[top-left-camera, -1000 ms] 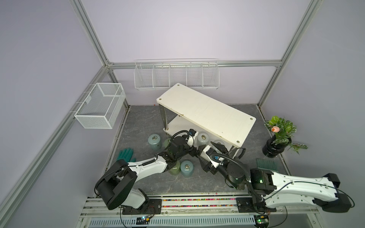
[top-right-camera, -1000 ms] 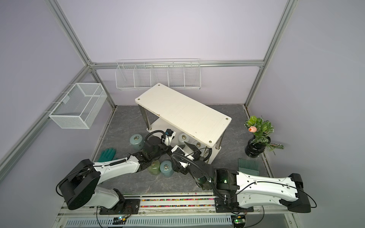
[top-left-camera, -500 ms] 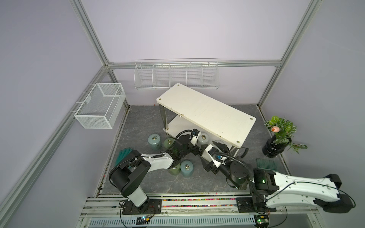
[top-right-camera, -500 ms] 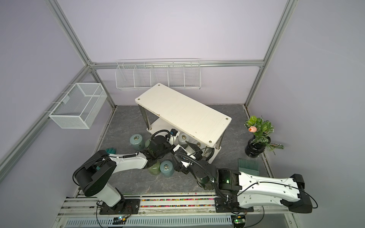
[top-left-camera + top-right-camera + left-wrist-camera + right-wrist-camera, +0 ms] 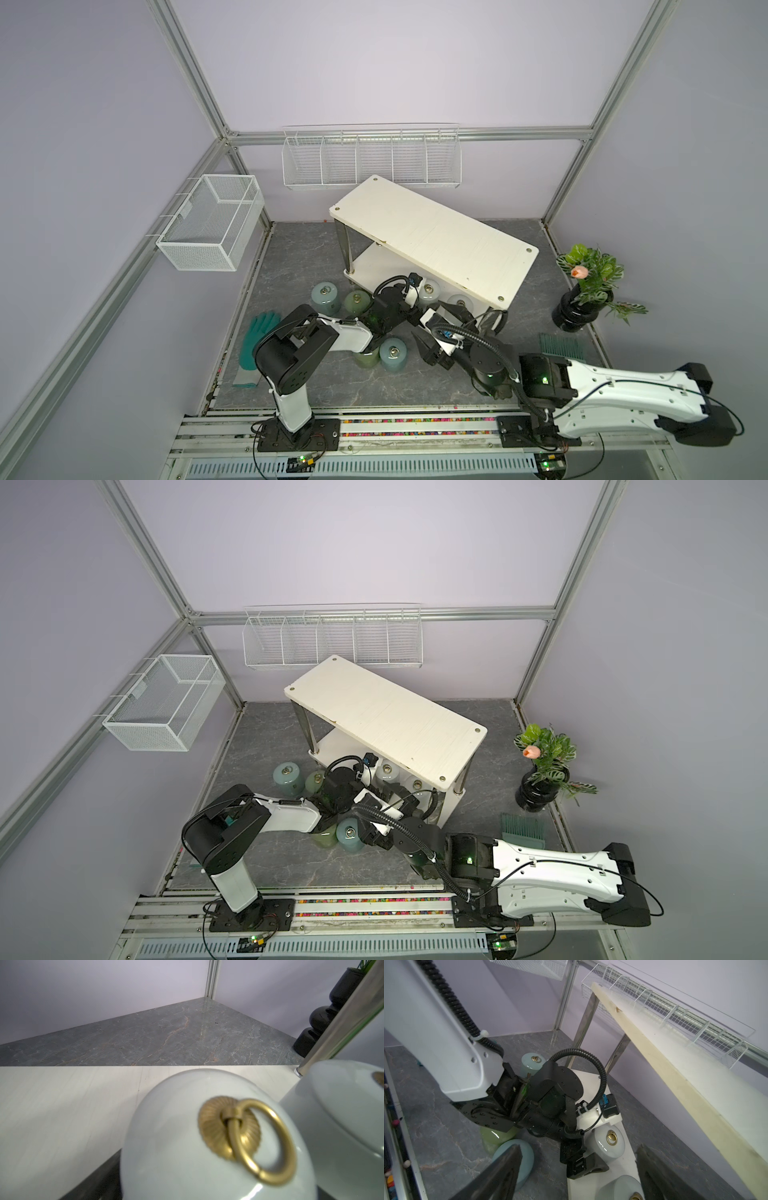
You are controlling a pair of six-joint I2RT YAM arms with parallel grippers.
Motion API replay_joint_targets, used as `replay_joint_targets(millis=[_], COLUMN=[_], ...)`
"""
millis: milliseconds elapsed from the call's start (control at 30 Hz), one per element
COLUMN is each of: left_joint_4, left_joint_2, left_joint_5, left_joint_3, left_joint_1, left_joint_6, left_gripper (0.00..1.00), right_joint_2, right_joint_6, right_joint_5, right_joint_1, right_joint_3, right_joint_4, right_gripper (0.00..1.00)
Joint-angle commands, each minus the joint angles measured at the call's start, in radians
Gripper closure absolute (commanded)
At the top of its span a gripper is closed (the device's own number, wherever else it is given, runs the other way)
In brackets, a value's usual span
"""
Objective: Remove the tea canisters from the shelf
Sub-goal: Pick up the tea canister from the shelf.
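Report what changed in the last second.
The left arm folded its elbow up and in toward the shelf, easing the left gripper slightly further over the lower tier at a pale canister; jaws open, nothing gripped. The right gripper, open, the floor canisters and the second pale canister stayed put.
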Motion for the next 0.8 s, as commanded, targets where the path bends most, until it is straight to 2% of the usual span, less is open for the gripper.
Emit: replay_joint_targets(millis=[0, 567, 767], left_joint_4=[0.062, 0.176, 0.217], left_joint_2=[0.015, 0.116, 0.146], left_joint_5=[-0.006, -0.025, -0.041], left_joint_3=[0.024, 0.049, 0.055], left_joint_1=[-0.001, -0.001, -0.002], left_joint_6=[0.002, -0.008, -0.009], left_gripper=[0.00, 0.00, 0.03], right_joint_2=[-0.002, 0.021, 0.040], right_joint_6=[-0.010, -0.010, -0.013], right_joint_5=[-0.058, -0.066, -0.060], right_joint_1=[0.007, 0.006, 0.007], right_joint_3=[0.031, 0.047, 0.053], right_joint_4=[-0.015, -0.021, -0.019], right_gripper=[0.11, 0.11, 0.11])
